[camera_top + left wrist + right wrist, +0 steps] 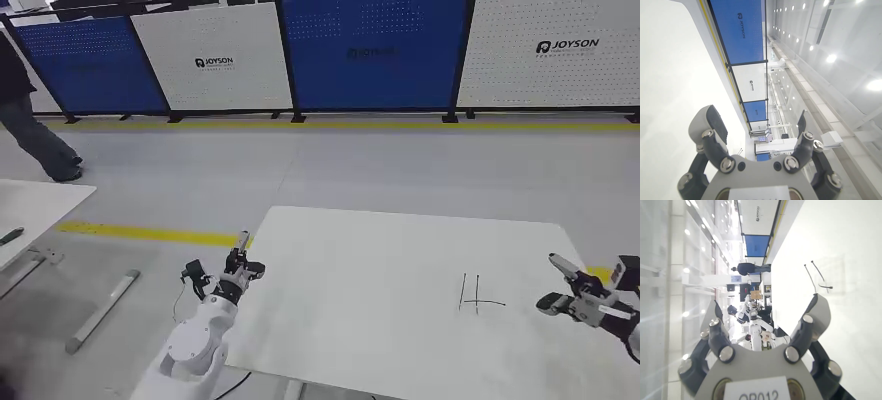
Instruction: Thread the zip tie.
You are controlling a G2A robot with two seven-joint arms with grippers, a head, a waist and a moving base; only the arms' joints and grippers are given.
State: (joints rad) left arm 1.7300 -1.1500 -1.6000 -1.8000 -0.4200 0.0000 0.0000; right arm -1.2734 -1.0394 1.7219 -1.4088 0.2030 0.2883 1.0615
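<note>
Fingers point(717, 123) spread on both arms point(205, 335); right wrist view separates 3 zip ties point(810, 278)

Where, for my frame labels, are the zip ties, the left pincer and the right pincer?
zip ties point(809, 276), right wrist view, middle of one tie's strap.
left pincer point(759, 113), left wrist view, midway between its open fingertips.
right pincer point(765, 299), right wrist view, midway between its open fingertips.

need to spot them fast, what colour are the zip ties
Black, thin plastic zip ties on the white table; clearest in the right wrist view.
</note>
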